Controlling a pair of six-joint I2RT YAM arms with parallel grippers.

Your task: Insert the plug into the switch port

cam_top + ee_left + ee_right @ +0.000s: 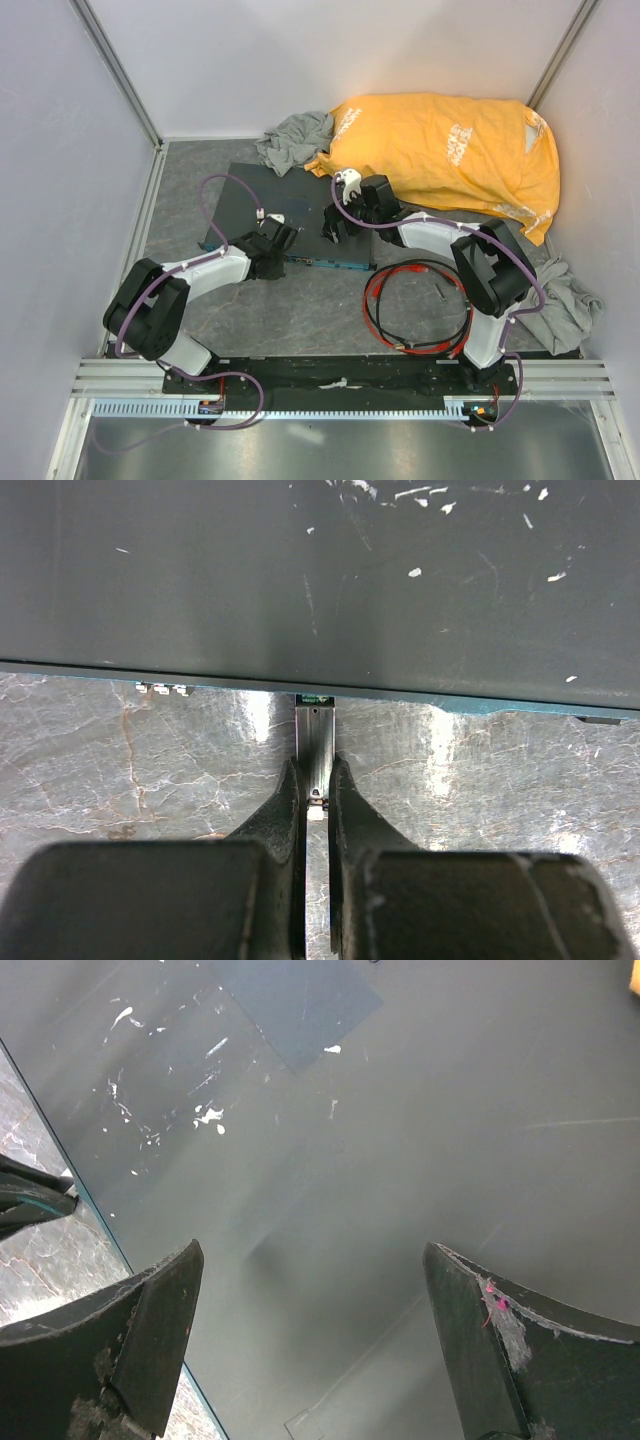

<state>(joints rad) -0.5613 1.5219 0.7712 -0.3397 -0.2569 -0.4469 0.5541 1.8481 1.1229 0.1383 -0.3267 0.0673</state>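
Left fingers [280, 815] pinch plug [316, 748], seemingly at switch port [314, 695].

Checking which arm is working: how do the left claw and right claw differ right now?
The left claw is shut on a silvery piece at the switch edge; right claw gapes open, empty. Left claw sits over the table, right claw over the switch top. Both are black.

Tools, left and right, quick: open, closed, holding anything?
Left tool: closed on the plug, at the front edge of the switch.
Right tool: open, holding nothing, over the switch.
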